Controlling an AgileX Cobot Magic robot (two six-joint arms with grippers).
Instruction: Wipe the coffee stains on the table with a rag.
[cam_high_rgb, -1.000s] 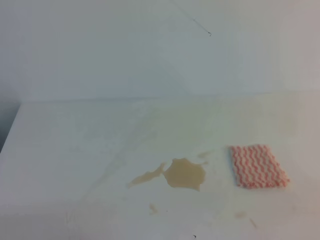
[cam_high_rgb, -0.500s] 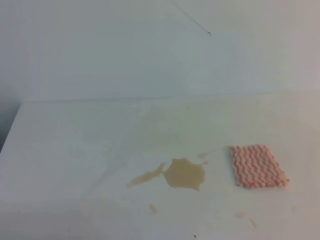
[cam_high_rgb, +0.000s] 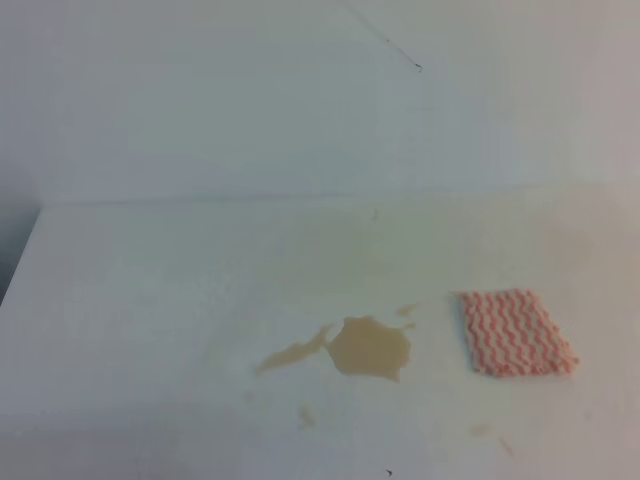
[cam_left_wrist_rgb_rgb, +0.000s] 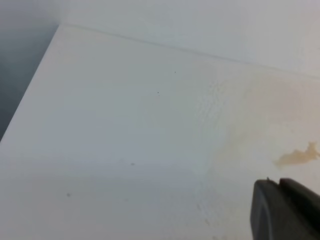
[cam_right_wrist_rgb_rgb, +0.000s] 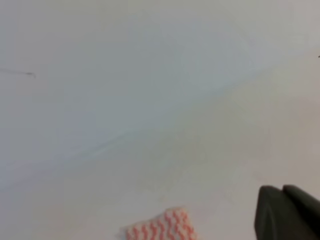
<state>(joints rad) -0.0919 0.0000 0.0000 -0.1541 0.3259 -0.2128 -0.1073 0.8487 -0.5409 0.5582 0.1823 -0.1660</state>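
Observation:
The coffee stains (cam_high_rgb: 370, 348) lie on the white table (cam_high_rgb: 150, 280) near the front middle: a tan puddle with a thin tail to the left and tiny droplets around it. The pink-and-white zigzag rag (cam_high_rgb: 515, 332) lies flat just right of the puddle, apart from it. No gripper shows in the exterior high view. In the left wrist view my left gripper (cam_left_wrist_rgb_rgb: 279, 200) sits at the bottom right, fingers together, with the stain's tail (cam_left_wrist_rgb_rgb: 297, 157) beyond it. In the right wrist view my right gripper (cam_right_wrist_rgb_rgb: 282, 210) is at the bottom right, fingers together, with the rag (cam_right_wrist_rgb_rgb: 160, 229) at the bottom edge.
A white wall (cam_high_rgb: 300, 100) rises behind the table. The table's left edge (cam_high_rgb: 22, 250) drops off to a dark gap. Faint tan smears (cam_high_rgb: 480, 430) mark the front of the table.

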